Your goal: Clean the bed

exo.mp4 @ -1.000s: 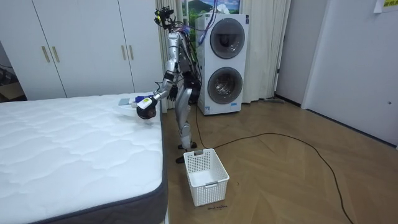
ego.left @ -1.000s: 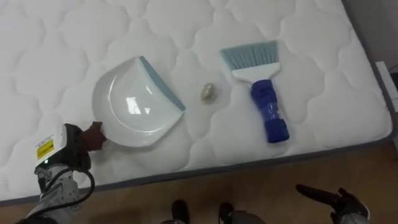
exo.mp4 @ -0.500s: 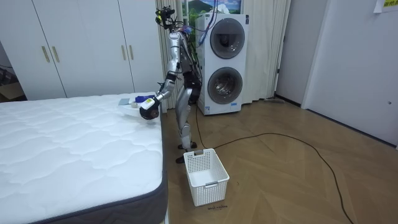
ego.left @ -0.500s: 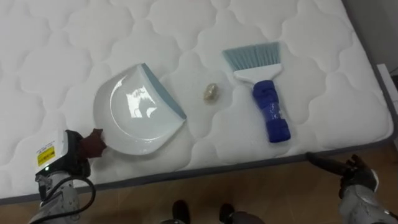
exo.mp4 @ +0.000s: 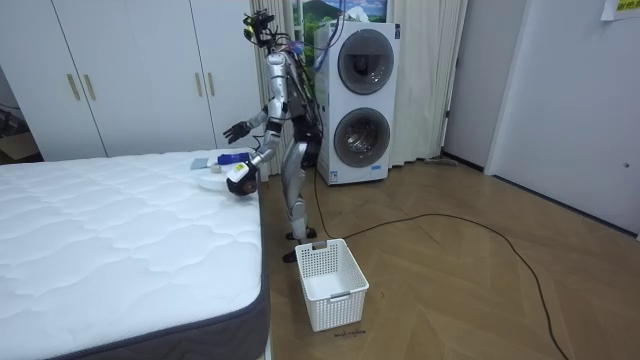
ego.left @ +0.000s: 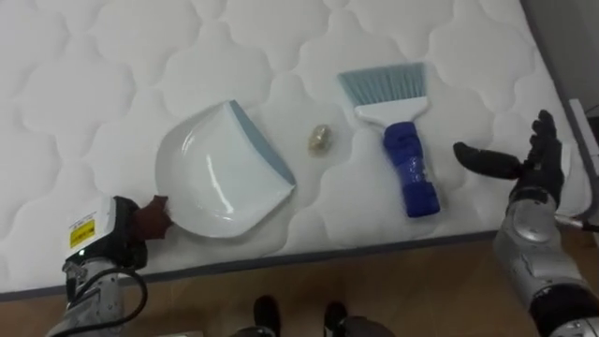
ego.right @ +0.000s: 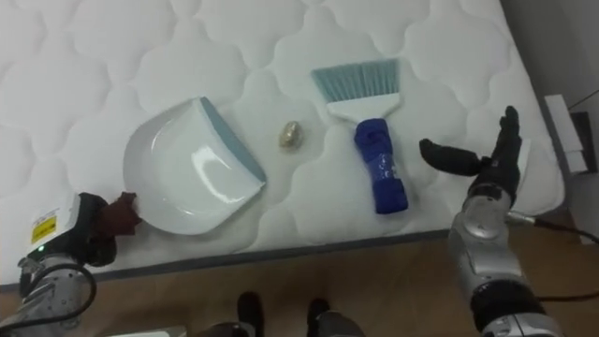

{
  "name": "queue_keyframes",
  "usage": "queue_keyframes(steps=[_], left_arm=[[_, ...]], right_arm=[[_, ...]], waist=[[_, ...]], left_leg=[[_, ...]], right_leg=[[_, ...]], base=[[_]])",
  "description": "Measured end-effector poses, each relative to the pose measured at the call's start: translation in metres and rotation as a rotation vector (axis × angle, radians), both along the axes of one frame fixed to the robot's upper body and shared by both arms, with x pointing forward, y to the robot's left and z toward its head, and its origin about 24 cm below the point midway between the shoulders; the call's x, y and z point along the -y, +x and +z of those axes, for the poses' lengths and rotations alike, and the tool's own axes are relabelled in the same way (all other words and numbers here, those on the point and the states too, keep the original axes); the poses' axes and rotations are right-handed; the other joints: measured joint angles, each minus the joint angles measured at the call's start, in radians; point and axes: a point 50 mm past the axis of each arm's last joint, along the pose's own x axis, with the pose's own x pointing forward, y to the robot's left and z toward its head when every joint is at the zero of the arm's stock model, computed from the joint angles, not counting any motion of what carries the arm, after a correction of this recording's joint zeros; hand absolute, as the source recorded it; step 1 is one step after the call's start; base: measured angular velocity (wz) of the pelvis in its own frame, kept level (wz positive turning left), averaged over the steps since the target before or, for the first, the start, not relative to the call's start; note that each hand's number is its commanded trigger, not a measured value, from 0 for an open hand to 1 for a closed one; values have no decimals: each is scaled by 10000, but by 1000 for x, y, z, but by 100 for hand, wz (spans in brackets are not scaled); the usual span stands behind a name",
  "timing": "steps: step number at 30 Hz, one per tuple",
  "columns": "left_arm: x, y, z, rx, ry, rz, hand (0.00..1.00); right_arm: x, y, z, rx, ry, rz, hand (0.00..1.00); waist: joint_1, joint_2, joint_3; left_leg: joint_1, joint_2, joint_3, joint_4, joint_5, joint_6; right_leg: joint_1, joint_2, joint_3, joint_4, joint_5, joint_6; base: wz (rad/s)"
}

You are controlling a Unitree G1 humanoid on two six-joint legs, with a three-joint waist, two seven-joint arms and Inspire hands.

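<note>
A white dustpan (ego.left: 220,173) with a blue lip lies on the white mattress (ego.left: 112,65), lip towards a small crumpled scrap (ego.left: 318,139). My left hand (ego.left: 117,245) is at the bed's near edge, shut on the dustpan's brown handle (ego.left: 154,217). To the right of the scrap lies a hand brush (ego.left: 409,167) with a blue handle, its pale blue bristles pointing away from me. My right hand (ego.left: 524,164) hovers open just right of the brush, apart from it. In the room view I stand at the bed's side, left hand (exo.mp4: 240,178) low and right hand (exo.mp4: 238,130) raised.
The mattress's grey edge (ego.left: 374,251) runs along the bottom, with wooden floor (ego.left: 412,290) below it. A white laundry basket (exo.mp4: 333,283) stands on the floor near the bed's corner. Stacked washing machines (exo.mp4: 362,100) and white wardrobes (exo.mp4: 130,75) line the back wall.
My right hand has risen from below the bed's edge to beside the brush, fingers spread. The dustpan has moved a little to the right with my left hand.
</note>
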Motion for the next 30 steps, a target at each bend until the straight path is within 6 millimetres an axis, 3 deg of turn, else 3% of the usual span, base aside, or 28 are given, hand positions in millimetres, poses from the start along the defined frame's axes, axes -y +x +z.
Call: queue_keyframes(steps=[7, 11, 13, 22, 30], left_arm=[[4, 8, 2, -198, -180, -226, 100], [10, 14, 5, -232, -393, -515, 100], [13, 16, 7, -225, -497, -671, 100], [18, 21, 10, -222, -615, -994, 100], [21, 22, 9, -324, -503, -1254, 100]], right_arm=[[-20, 6, -2, -256, -719, 1061, 0], [-26, 6, -5, -398, -839, 1359, 0], [-27, 6, -7, -519, -855, 1428, 0], [-20, 0, -20, -1212, -810, 1264, 0], [-30, 0, -25, -1416, -846, 1642, 0]], waist=[[217, 19, 67], [313, 75, 222], [385, 99, 260], [465, 107, 263], [498, 173, 258]], left_leg=[[2, 79, 133, -91, -23, 35], [-34, 76, 126, -90, -45, 63], [-74, 71, 108, -90, -48, 66], [-225, 58, 24, -83, -51, 68], [-220, 67, 16, -59, -51, 69]], right_leg=[[66, 32, -123, -170, -1, -3], [59, 16, -181, -165, -3, -2], [30, 10, -203, -172, -7, 0], [-40, -2, -307, -164, -21, 0], [-37, 1, -323, -122, -14, -6]], base=[[3], [4], [2], [2], [0]])
